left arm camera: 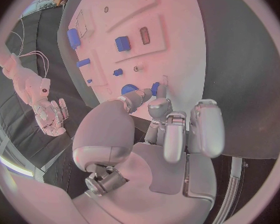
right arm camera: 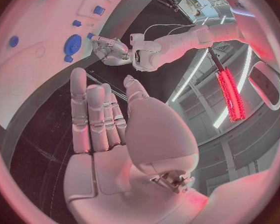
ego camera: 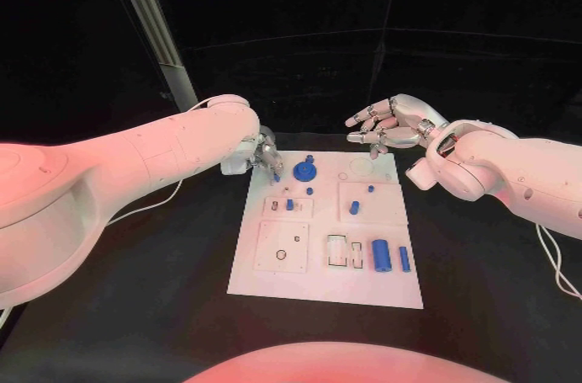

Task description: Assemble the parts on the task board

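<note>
At the upper left corner of the task board, the left hand seems to pinch a small blue part against the plate, likely needing a careful press home, while the right hand hovers empty with loosely spread fingers at upper right

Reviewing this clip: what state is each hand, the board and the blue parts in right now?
left hand: at the board's far left corner, fingertips on a small blue part
right hand: open, raised beyond the board's far edge, holding nothing
task board: flat on the table
blue cylinder: lying loose on the board
</note>
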Available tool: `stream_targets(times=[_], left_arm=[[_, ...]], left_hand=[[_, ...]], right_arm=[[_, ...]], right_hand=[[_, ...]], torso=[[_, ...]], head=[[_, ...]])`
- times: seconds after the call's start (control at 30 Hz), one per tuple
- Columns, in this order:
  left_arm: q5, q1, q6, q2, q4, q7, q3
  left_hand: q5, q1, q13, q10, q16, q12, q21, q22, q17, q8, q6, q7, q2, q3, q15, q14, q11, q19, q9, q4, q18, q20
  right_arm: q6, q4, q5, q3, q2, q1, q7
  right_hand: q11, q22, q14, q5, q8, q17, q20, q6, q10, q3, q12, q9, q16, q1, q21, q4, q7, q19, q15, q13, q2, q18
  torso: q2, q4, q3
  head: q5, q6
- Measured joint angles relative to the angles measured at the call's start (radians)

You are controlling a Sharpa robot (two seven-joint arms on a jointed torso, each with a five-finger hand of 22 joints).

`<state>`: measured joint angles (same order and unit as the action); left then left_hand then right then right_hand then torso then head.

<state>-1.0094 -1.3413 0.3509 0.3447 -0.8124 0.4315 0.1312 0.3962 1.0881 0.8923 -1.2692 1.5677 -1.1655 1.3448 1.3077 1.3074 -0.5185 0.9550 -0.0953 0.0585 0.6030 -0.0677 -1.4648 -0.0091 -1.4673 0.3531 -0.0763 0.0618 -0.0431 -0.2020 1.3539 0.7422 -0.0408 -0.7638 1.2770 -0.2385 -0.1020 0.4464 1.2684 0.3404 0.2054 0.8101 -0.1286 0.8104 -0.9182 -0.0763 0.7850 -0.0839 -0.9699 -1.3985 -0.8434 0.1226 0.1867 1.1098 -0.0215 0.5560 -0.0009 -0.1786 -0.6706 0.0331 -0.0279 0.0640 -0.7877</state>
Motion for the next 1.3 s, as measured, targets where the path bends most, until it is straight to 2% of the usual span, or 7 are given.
stream_targets(times=[0.3, 0.43, 0.7, 0.9, 1.0, 1.13, 1.3], left_arm=[[0.051, 0.001, -0.021, 0.043, -0.044, -0.009, 0.001], [0.077, -0.009, -0.035, 0.068, -0.076, -0.012, 0.001], [0.119, -0.025, -0.063, 0.131, -0.161, -0.013, 0.0], [0.151, -0.029, -0.086, 0.194, -0.252, -0.01, 0.003], [0.164, -0.03, -0.101, 0.228, -0.302, -0.006, 0.014], [0.18, -0.029, -0.129, 0.272, -0.373, 0.005, 0.039], [0.193, -0.023, -0.187, 0.305, -0.445, 0.021, 0.06]], left_hand=[[0.031, 0.006, 0.014, -0.005, 0.0, 0.0, 0.0, 0.0, 0.0, -0.006, 0.002, -0.001, 0.006, 0.0, 0.0, 0.0, -0.002, 0.004, 0.0, 0.0, 0.0, 0.004], [0.038, 0.008, 0.016, -0.007, 0.0, -0.005, 0.0, 0.0, 0.0, -0.006, 0.005, -0.004, 0.008, 0.0, 0.0, 0.0, 0.0, 0.004, 0.0, 0.0, 0.0, 0.004], [0.048, 0.008, 0.024, -0.01, 0.0, -0.005, 0.0, 0.0, 0.0, -0.006, 0.006, -0.004, 0.008, 0.0, 0.0, -0.001, 0.003, 0.004, 0.0, 0.0, 0.0, 0.004], [0.049, 0.013, 0.032, -0.011, 0.0, -0.01, 0.0, 0.0, 0.0, -0.005, 0.007, -0.003, 0.013, 0.0, -0.003, -0.003, 0.004, 0.004, 0.0, 0.0, 0.0, 0.004], [0.052, 0.013, 0.035, -0.011, 0.0, -0.012, 0.0, 0.0, 0.0, -0.005, 0.009, -0.005, 0.013, 0.0, -0.003, -0.003, 0.004, 0.004, 0.0, 0.0, 0.0, 0.004], [0.054, 0.013, 0.039, -0.014, 0.0, -0.015, 0.004, 0.0, 0.0, -0.005, 0.01, -0.007, 0.013, 0.0, -0.003, -0.003, 0.007, 0.001, 0.0, 0.0, 0.0, 0.007], [0.054, 0.013, 0.043, -0.014, 0.0, -0.015, 0.004, 0.0, 0.0, -0.005, 0.01, -0.007, 0.013, 0.003, -0.003, -0.003, 0.007, 0.0, 0.0, 0.003, 0.0, 0.007]], right_arm=[[0.001, -0.002, 0.0, 0.0, 0.0, 0.0, 0.0], [0.001, -0.004, 0.0, 0.0, 0.0, 0.0, 0.0], [0.001, -0.005, 0.0, 0.0, -0.003, 0.0, 0.0], [0.001, -0.005, 0.0, 0.0, -0.007, 0.0, 0.0], [0.001, -0.004, 0.0, 0.0, -0.009, 0.0, 0.0], [0.001, -0.004, 0.0, 0.0, -0.01, 0.0, 0.0], [0.001, -0.005, 0.0, 0.0, -0.011, 0.0, 0.0]], right_hand=[[0.0, 0.0, 0.0, 0.0, 0.0, 0.0, 0.0, 0.0, 0.0, 0.0, 0.0, 0.0, 0.0, 0.0, 0.0, 0.0, 0.0, 0.0, 0.0, 0.0, 0.0, 0.0], [0.0, 0.0, 0.0, 0.0, 0.0, 0.0, 0.0, 0.0, 0.0, 0.0, 0.0, 0.0, 0.0, 0.0, 0.0, 0.0, 0.0, 0.0, 0.0, 0.0, 0.0, 0.0], [0.0, 0.0, 0.0, 0.0, 0.0, 0.0, 0.0, 0.0, 0.0, 0.0, 0.0, 0.0, 0.0, 0.0, 0.0, 0.0, 0.0, 0.0, 0.0, 0.0, 0.0, 0.0], [0.0, 0.0, 0.0, 0.0, 0.0, 0.0, 0.0, 0.0, 0.0, 0.0, 0.0, 0.0, 0.0, 0.0, 0.0, 0.0, 0.0, 0.0, 0.0, 0.0, 0.0, 0.0], [0.0, 0.001, 0.0, 0.0, 0.0, 0.0, 0.0, 0.0, 0.0, 0.0, 0.0, 0.0, 0.0, 0.0, 0.0, 0.0, 0.0, 0.0, 0.0, 0.0, 0.0, 0.0], [0.0, 0.001, 0.0, 0.0, 0.0, 0.0, 0.0, 0.0, 0.0, 0.0, 0.0, 0.0, 0.0, 0.0, 0.0, 0.0, 0.0, 0.0, 0.0, 0.0, 0.0, 0.0], [0.0, 0.0, 0.0, 0.0, 0.0, 0.0, 0.0, 0.0, 0.0, 0.0, 0.0, 0.0, 0.0, 0.0, 0.0, 0.0, 0.0, 0.0, 0.0, 0.0, 0.0, 0.0]], torso=[[0.001, 0.0019, 0.0001], [0.002, 0.0026, 0.0002], [0.002, 0.0032, 0.0001], [0.002, 0.0032, -0.0005], [0.002, 0.0032, -0.0006], [0.002, 0.0032, -0.0006], [0.002, 0.0044, -0.0005]], head=[[-0.002, -0.001], [0.0, 0.0], [0.006, 0.003], [0.009, 0.002], [0.011, 0.002], [0.011, -0.001], [0.014, -0.007]])
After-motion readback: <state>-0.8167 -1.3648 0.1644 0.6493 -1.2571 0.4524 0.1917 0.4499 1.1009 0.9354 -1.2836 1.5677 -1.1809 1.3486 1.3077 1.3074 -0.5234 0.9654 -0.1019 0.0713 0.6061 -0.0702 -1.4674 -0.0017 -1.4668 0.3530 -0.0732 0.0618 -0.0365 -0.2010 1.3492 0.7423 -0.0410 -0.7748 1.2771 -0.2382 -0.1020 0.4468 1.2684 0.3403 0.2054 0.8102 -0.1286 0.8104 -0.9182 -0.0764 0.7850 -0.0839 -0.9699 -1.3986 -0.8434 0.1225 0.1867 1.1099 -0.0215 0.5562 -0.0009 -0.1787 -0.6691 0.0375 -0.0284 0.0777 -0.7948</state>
